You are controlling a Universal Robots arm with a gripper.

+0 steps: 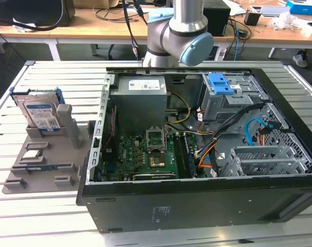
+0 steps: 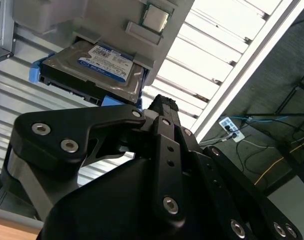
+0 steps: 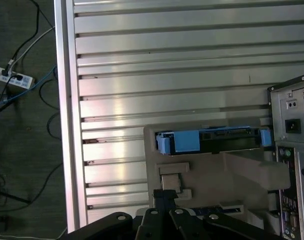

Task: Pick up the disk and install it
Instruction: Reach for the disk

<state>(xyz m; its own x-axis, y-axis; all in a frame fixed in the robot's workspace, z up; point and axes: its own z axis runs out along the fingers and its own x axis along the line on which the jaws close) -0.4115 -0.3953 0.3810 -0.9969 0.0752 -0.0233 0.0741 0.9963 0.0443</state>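
Note:
The disk (image 1: pixel 40 114), silver with a white-and-blue label and a blue frame, stands upright in a grey holder (image 1: pixel 48 154) at the exterior view's left. In the second wrist view the disk (image 2: pixel 96 67) lies beyond my black gripper (image 2: pixel 162 102), with a gap between them. In the first wrist view I see the disk (image 3: pixel 207 141) edge-on, and my gripper (image 3: pixel 165 194) hangs over the holder (image 3: pixel 217 175), its fingers together with nothing between them.
The open computer case (image 1: pixel 94 170) stands on the slatted table (image 1: pixel 53 77), with a blue-latched drive cage (image 1: pixel 220 82) and a metal bay (image 1: pixel 263 159) inside. A small square chip (image 2: pixel 156 18) sits in the holder. A power strip (image 3: pixel 11 79) lies on the floor past the table edge (image 3: pixel 66 125).

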